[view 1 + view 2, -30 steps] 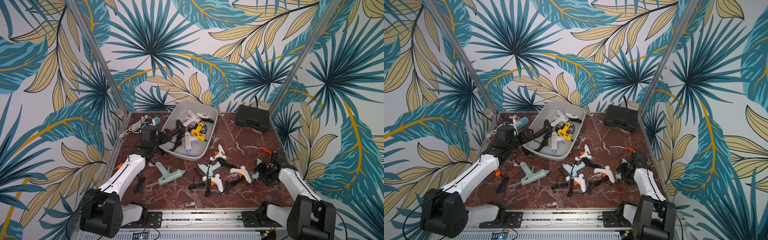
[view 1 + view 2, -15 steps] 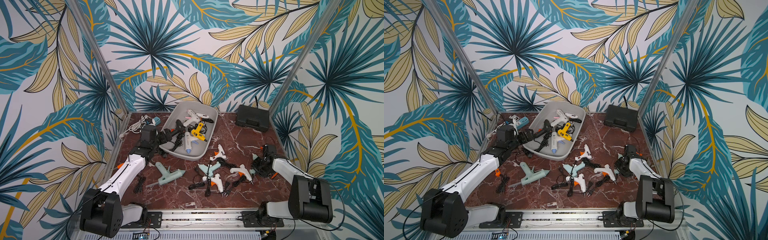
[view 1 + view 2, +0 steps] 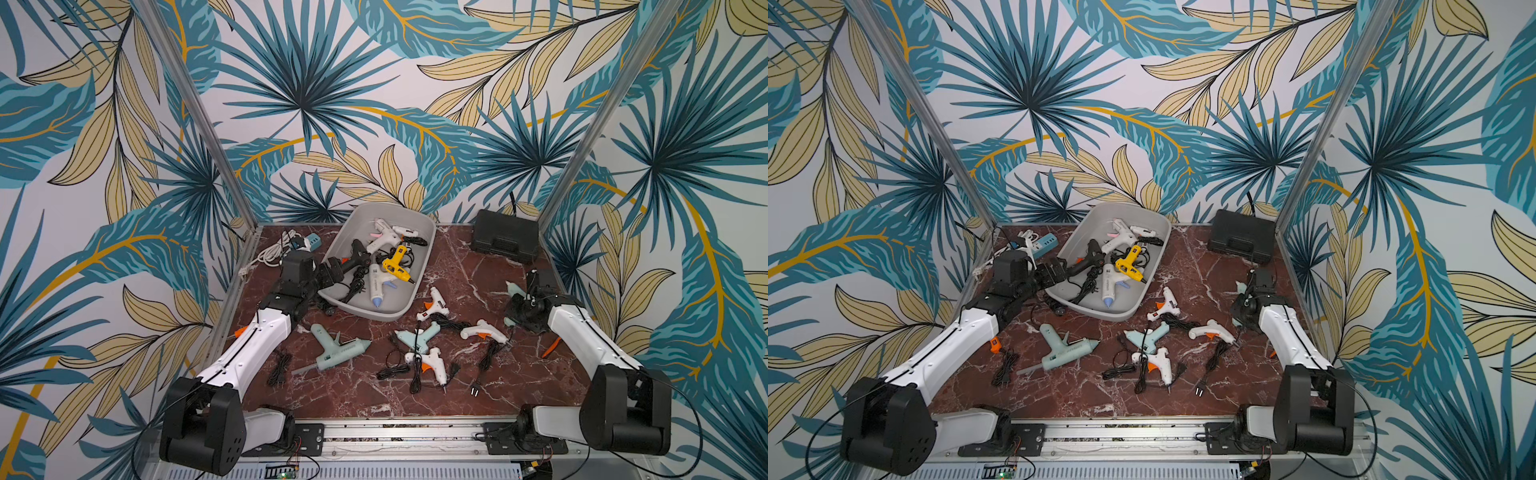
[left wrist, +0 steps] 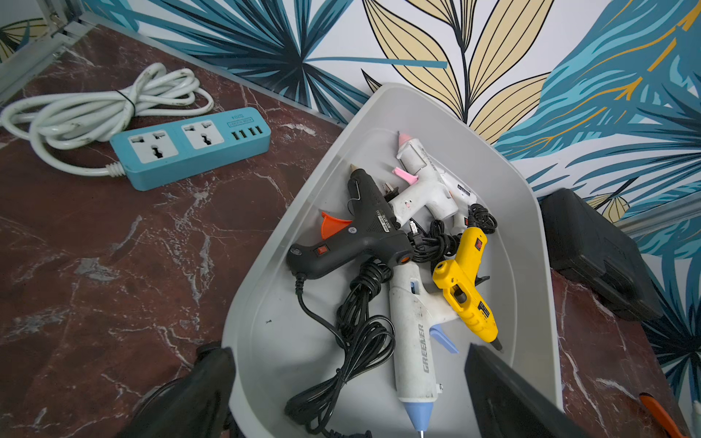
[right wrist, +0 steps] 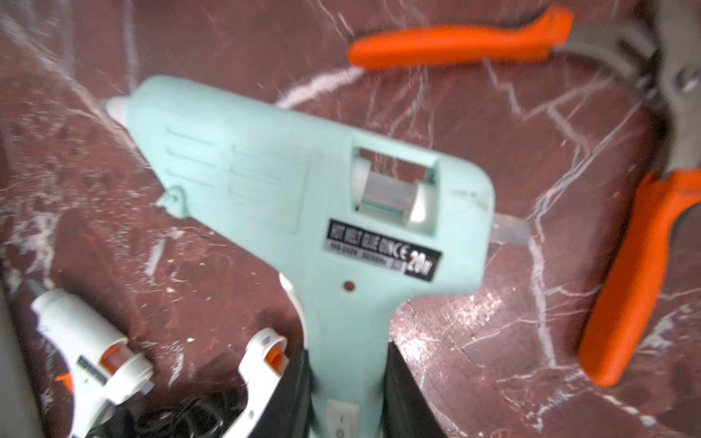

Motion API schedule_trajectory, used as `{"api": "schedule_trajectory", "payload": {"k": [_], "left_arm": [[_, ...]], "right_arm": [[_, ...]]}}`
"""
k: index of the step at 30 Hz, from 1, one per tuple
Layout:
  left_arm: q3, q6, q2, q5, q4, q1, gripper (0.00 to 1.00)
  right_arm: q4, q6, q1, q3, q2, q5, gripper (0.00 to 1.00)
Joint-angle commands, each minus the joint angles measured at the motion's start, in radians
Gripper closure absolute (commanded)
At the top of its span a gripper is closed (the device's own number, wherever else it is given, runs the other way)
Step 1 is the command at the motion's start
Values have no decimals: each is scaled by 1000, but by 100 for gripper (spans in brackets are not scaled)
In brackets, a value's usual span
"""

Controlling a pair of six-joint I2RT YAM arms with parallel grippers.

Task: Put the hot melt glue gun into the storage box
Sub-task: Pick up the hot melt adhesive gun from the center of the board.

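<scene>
As my right claw (image 5: 351,402) grips shut on the handle of the mint-green hot melt glue gun (image 5: 288,197), barrel jutting ahead of the claw, I judge a straight lift best. It should clear the orange-handled pliers (image 5: 626,265) just beyond and the white mini glue gun (image 5: 91,349) alongside. Then comes a carry to the far right corner by the black case, well apart from the grey storage box (image 3: 374,312), where my left claw (image 3: 332,270) hangs wide open at the rim.
</scene>
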Motion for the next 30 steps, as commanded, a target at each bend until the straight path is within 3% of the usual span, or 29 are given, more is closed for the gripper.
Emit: {"api": "schedule_trajectory", "payload": {"k": [1, 10, 15, 19, 24, 30], "left_arm": [[25, -7, -3, 9, 8, 8, 0], [33, -19, 2, 30, 22, 7, 0], [49, -25, 5, 63, 22, 8, 0], [68, -29, 6, 117, 21, 7, 0], [99, -38, 3, 237, 30, 7, 0], [150, -45, -4, 483, 88, -1, 0]], "right_arm": [[-90, -133, 31, 82, -70, 67, 100], [-210, -308, 96, 265, -178, 67, 100], [-158, -425, 110, 290, -241, -98, 100], [-7, -486, 118, 240, -297, -307, 100], [187, -503, 136, 181, -314, -496, 100], [313, -532, 193, 167, -287, -582, 100]]}}
